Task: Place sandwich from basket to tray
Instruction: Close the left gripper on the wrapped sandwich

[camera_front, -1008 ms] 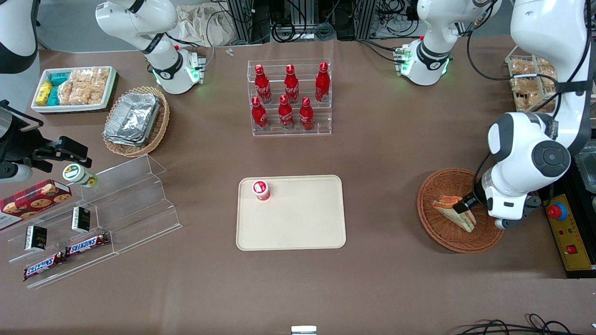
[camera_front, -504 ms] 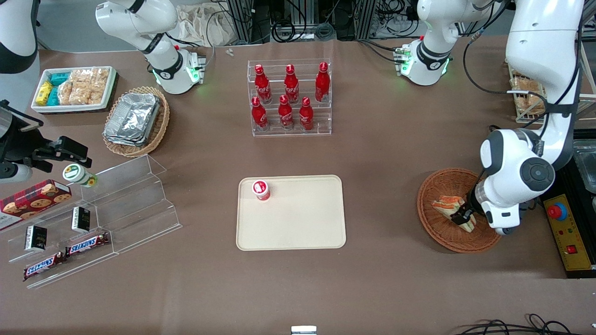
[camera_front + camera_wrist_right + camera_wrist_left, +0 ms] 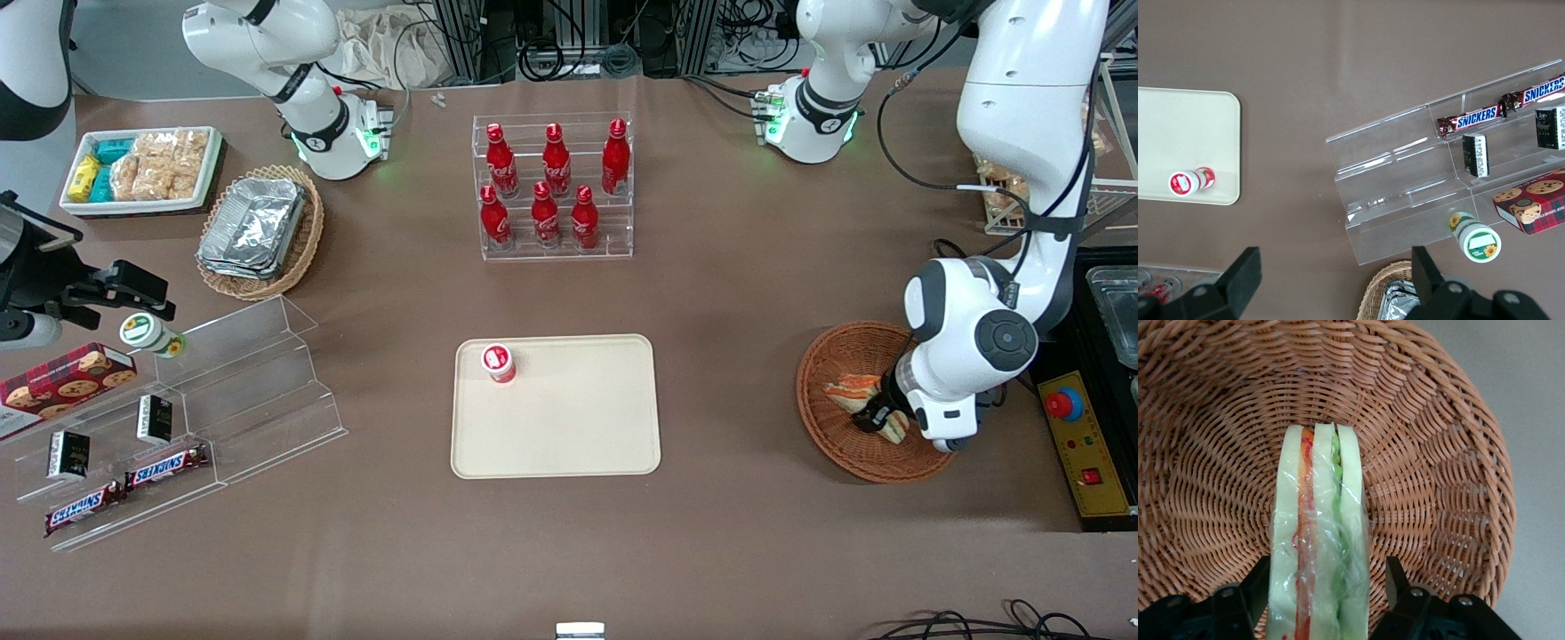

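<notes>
The sandwich (image 3: 847, 389) (image 3: 1318, 533), a plastic-wrapped wedge with orange and green filling, lies in the round reddish-brown wicker basket (image 3: 822, 440) (image 3: 1438, 453) toward the working arm's end of the table. My left gripper (image 3: 876, 416) (image 3: 1328, 577) is down in the basket and open, one black finger on each side of the sandwich's wide end. One finger (image 3: 1260, 580) sits close against the bread; the other finger (image 3: 1395, 572) stands a little apart from it. The cream tray (image 3: 578, 427) (image 3: 1178, 133) lies mid-table with a small red-capped bottle (image 3: 499, 363) (image 3: 1190, 181) standing on it.
A clear rack of red cola bottles (image 3: 556, 187) stands farther from the front camera than the tray. A tan basket of foil containers (image 3: 260, 231) and a clear stepped shelf (image 3: 240, 373) with snacks lie toward the parked arm's end. A yellow control box (image 3: 1080, 444) sits beside the basket.
The left arm has swung lower over the basket, and its gripper has come down around the sandwich's wide end. The sandwich stays in the basket.
</notes>
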